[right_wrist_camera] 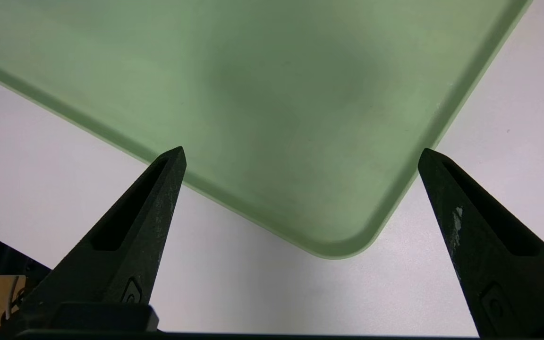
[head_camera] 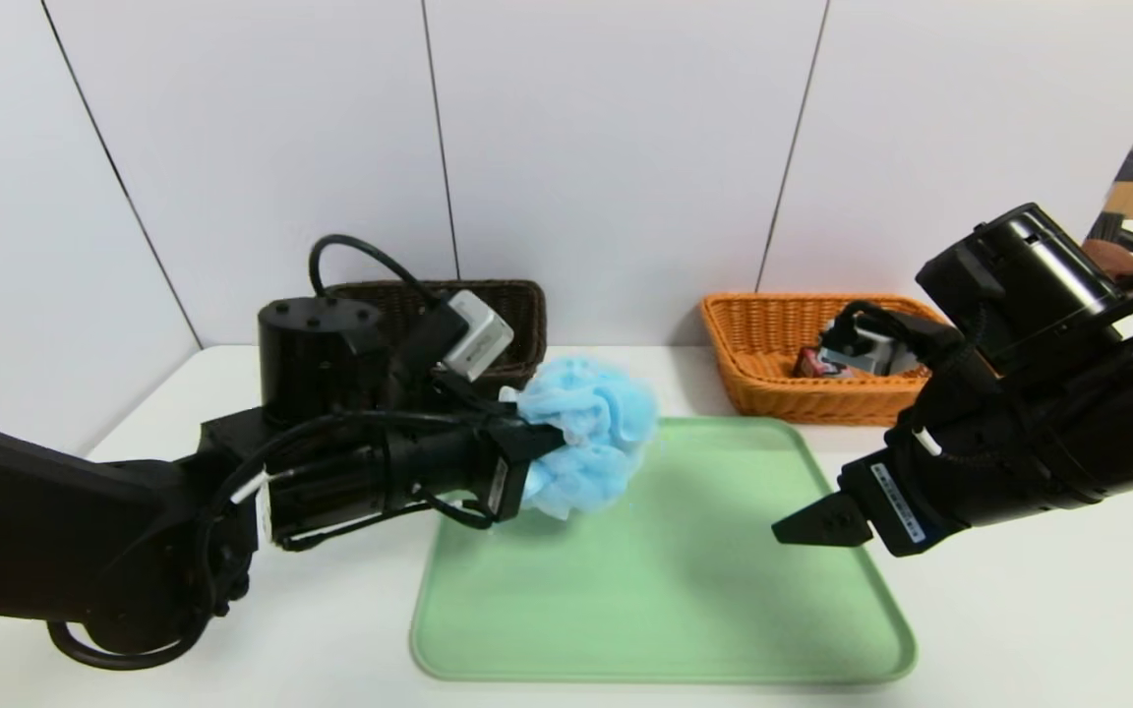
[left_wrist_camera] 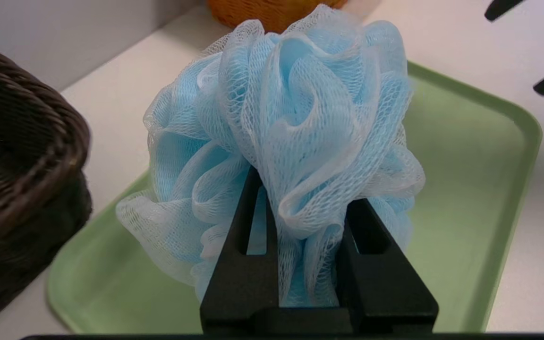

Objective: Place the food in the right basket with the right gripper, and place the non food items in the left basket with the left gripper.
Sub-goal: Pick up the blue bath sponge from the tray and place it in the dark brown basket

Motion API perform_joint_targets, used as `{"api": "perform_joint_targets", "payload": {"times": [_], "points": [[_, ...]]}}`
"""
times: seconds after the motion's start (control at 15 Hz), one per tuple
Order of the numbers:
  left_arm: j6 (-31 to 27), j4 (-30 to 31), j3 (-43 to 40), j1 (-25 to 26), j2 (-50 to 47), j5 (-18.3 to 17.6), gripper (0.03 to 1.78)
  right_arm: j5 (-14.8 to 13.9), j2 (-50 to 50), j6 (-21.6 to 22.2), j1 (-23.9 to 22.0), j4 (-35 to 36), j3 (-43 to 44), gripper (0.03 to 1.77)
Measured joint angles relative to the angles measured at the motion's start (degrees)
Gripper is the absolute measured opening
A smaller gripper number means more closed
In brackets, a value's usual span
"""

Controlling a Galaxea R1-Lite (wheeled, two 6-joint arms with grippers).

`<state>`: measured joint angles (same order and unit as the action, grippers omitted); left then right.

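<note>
Over the tray's far-left corner, head view: your left gripper (head_camera: 527,442) is clenched on the fluffy blue mesh bath sponge (head_camera: 588,433), lifted off the flat green plastic tray (head_camera: 665,600).
Next move: carry it high over the rim of the dark brown wicker basket (head_camera: 517,324) at the table's far-left, then release.
Left wrist view: mesh is bunched between both fingers (left_wrist_camera: 246,236); keep the squeeze firm.
Right wrist view: right gripper (right_wrist_camera: 300,156) hangs spread wide above the tray's corner (right_wrist_camera: 338,245), holding nothing.

A pale green tray (head_camera: 685,610) is laid flat on the white table (head_camera: 1019,629) — near its front edge — and grey wall panels (head_camera: 616,147) are seen behind.
</note>
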<state>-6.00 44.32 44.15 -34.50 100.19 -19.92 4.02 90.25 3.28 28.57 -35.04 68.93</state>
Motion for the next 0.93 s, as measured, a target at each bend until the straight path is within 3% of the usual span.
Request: {"api": "perform_joint_targets", "payload": {"times": [0.4,0.93], "points": [[0.63,-11.2,7.24,6.08,-6.56,0.27,0.32,0.05,0.68,0.0,-0.02,0.72,-0.02,1.7],[0.6,-20.24,15.52,17.23,-7.14,1.35,0.32,0.07,1.26,-0.01,0.06,1.24,-0.11,1.7]]}}
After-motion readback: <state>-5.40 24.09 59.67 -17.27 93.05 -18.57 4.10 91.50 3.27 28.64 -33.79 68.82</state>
